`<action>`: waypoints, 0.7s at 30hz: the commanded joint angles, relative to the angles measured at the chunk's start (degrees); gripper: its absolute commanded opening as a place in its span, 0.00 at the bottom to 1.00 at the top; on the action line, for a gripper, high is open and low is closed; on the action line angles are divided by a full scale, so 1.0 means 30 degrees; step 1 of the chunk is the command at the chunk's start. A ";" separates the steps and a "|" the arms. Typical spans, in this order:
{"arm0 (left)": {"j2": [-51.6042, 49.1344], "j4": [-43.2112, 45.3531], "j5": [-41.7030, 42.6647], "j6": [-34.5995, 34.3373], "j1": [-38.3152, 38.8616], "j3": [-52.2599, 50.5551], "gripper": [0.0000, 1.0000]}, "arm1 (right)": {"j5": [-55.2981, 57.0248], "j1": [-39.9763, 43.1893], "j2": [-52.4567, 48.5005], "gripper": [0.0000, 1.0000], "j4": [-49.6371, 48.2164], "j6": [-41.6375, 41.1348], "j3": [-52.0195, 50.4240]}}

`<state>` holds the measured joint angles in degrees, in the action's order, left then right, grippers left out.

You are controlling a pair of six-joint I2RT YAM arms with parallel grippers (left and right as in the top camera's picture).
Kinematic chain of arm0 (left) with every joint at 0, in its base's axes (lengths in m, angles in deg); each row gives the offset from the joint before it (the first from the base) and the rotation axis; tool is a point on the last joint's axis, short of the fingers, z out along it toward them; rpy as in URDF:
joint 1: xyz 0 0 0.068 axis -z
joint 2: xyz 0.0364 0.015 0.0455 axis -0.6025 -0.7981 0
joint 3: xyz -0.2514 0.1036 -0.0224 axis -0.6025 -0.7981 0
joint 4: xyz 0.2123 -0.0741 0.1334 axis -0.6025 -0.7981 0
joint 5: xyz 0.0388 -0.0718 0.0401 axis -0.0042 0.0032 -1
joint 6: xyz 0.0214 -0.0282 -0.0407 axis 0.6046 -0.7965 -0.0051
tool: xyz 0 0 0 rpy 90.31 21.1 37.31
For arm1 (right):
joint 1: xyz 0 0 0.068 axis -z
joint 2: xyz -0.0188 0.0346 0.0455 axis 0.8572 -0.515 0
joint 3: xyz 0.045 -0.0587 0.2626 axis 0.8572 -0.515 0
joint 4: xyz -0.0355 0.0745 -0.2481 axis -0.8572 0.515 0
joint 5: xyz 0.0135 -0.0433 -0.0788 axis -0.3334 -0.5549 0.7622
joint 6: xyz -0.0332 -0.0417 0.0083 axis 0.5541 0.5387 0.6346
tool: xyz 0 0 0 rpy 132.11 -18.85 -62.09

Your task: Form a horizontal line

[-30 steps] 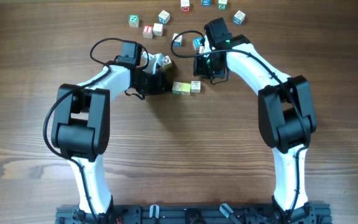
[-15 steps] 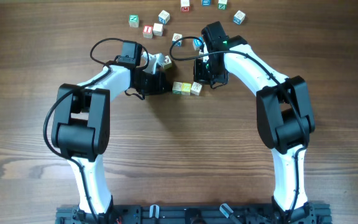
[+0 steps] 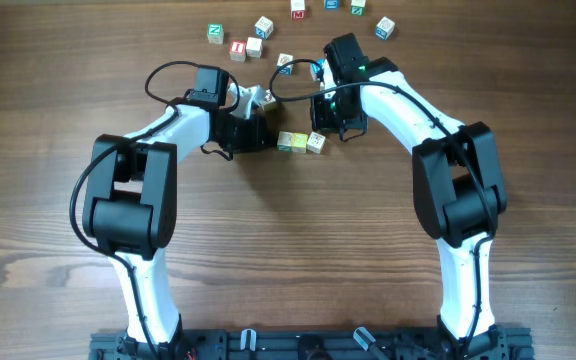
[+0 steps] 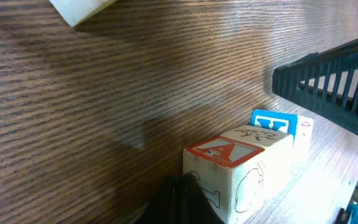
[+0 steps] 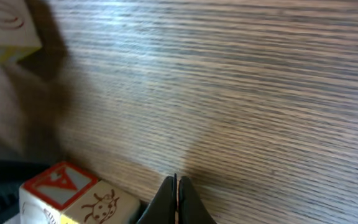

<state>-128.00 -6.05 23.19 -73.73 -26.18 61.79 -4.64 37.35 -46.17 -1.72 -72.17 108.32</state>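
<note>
Overhead view, near side first: left arm (image 3: 183,125) and right arm (image 3: 400,100) reach away from me over the table (image 3: 288,250) and angle inward. Between their heads lies the horizontal line (image 3: 301,141): three small cubes edge to edge, running left to right, greenish at the left, pale yellow in the middle, white at the right. Left wrist view: left fingers (image 4: 182,202) are clenched together on nothing, tips just beside the end cube (image 4: 225,152), which has a red A on its far side; I cannot tell whether they touch it. The two other cubes follow behind it in a row. Right wrist view: right fingers (image 5: 174,199) are likewise pressed together and empty over bare wood, with a ladybird cube (image 5: 73,193) low to their left. Farther out, a single cube (image 3: 265,97) sits just beyond the left wrist. Loose cubes (image 3: 263,26) are scattered along the far edge.
</note>
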 commanded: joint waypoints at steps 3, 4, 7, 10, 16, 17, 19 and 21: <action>-0.1712 -0.0459 -0.2208 0.0299 0.0342 -0.1086 0.04 | -0.2062 -0.0066 0.0495 0.04 0.0175 0.1923 -0.0066; -0.1712 -0.0452 -0.2200 0.0299 0.0342 -0.1086 0.04 | -0.2062 -0.0066 0.0495 0.04 0.0299 0.1938 -0.0066; -0.1712 -0.0452 -0.2208 0.0299 0.0342 -0.1086 0.04 | -0.2047 -0.0066 0.0495 0.04 0.0299 0.2062 -0.0066; -0.1712 -0.0459 -0.2208 0.0299 0.0342 -0.1086 0.04 | -0.1960 0.0022 0.0495 0.04 -0.0015 0.2397 0.0015; -0.1712 -0.0459 -0.2208 0.0299 0.0342 -0.1086 0.04 | -0.0925 0.0619 0.0503 0.04 0.0306 0.0634 0.0277; -0.1712 -0.0459 -0.2208 0.0299 0.0342 -0.1086 0.04 | -0.0503 0.0736 0.0503 0.04 0.0525 0.0270 0.0270; -0.1712 -0.0459 -0.2208 0.0299 0.0342 -0.1086 0.04 | 0.0197 0.0816 0.0503 0.04 0.0947 -0.0197 0.0270; -0.1712 -0.0452 -0.2208 0.0299 0.0342 -0.1086 0.04 | 0.0408 0.0831 0.0503 0.04 0.1523 -0.0240 0.0270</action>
<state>-128.00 -6.05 23.19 -73.73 -26.18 61.79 -6.74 39.30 -46.17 1.30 -70.15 108.32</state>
